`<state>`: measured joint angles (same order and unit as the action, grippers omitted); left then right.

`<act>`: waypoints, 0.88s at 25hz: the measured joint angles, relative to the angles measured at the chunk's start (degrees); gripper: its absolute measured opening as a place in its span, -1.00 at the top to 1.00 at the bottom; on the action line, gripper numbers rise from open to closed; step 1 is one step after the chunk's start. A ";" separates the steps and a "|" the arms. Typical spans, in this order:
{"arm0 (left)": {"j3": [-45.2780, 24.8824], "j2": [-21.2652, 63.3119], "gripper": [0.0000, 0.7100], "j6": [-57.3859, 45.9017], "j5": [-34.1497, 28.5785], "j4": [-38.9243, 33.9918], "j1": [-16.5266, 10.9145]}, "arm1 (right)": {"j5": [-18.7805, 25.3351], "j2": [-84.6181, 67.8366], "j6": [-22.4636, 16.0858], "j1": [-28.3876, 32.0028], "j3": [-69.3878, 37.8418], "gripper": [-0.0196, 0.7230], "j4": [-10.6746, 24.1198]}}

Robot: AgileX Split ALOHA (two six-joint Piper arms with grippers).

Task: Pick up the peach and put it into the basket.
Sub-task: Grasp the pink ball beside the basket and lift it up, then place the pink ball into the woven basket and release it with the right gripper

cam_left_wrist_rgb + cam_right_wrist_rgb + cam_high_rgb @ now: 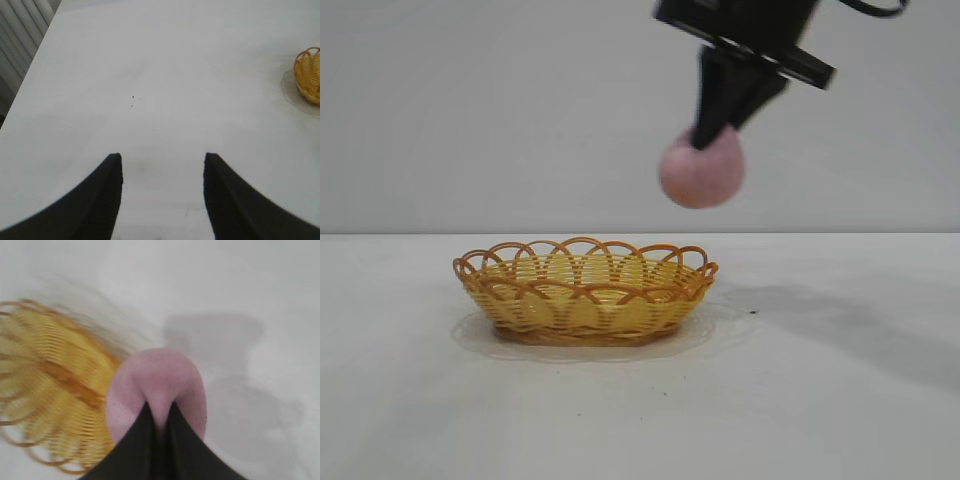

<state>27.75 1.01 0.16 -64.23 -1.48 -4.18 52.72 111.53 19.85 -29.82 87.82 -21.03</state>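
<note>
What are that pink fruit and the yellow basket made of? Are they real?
The peach, held in the air by the right claw, looks like foam or soft plastic: matte, evenly dusty pink, no shine. The basket looks like moulded plastic imitating wicker: smooth, uniform yellow-orange strands with regular loops along the rim. Neither can be confirmed by sight alone.

one peach (701, 170), one basket (584, 291), two tools: right (713, 137), left (162, 165).
</note>
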 joint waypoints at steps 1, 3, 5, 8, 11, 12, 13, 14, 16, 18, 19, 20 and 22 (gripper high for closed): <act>0.00 0.00 0.09 0.00 0.00 0.00 0.00 | -0.08 0.24 0.01 -1.62 0.00 0.95 0.00; 0.00 0.00 0.09 0.00 0.00 0.00 0.00 | -0.68 1.21 0.10 -4.29 0.00 0.95 -0.10; 0.00 0.00 0.09 0.00 0.00 0.00 0.00 | -1.46 3.04 0.10 -6.50 0.00 0.95 -0.24; 0.00 0.00 0.09 0.00 0.00 0.00 0.00 | -1.93 6.57 0.10 -8.15 0.00 0.95 -0.24; 0.00 0.00 0.09 0.00 0.00 0.00 0.00 | -2.45 9.52 0.10 -8.43 0.00 0.95 -0.24; 0.00 0.00 0.09 0.00 0.00 0.00 0.00 | -2.76 9.83 0.10 -8.43 0.00 0.95 -0.24; 0.00 0.00 0.09 0.00 0.00 0.00 0.00 | -2.99 9.91 0.10 -8.43 0.00 0.79 -0.24; 0.00 0.00 0.09 0.00 0.00 0.00 0.00 | -3.02 9.91 0.10 -8.43 0.00 0.79 -0.24; 0.00 0.00 0.09 0.00 0.00 0.00 0.00 | -3.12 9.80 0.10 -8.43 0.00 0.52 -0.24; 0.00 0.00 0.09 0.00 0.00 0.00 0.00 | -2.96 8.97 0.10 -8.43 0.13 0.28 0.25; 0.00 0.00 0.09 0.00 0.00 0.00 0.00 | -2.71 8.03 0.10 -8.43 0.38 0.19 0.57; 0.00 0.00 0.09 0.00 0.00 0.00 0.00 | -2.71 7.17 -0.01 -8.43 0.85 0.21 1.37; 0.00 0.00 0.09 0.00 0.00 0.00 0.00 | -3.45 4.72 -0.82 -8.43 2.47 0.21 2.73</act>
<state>27.75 1.01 0.16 -64.23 -1.48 -4.18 49.27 116.25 19.04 -38.25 90.29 -18.29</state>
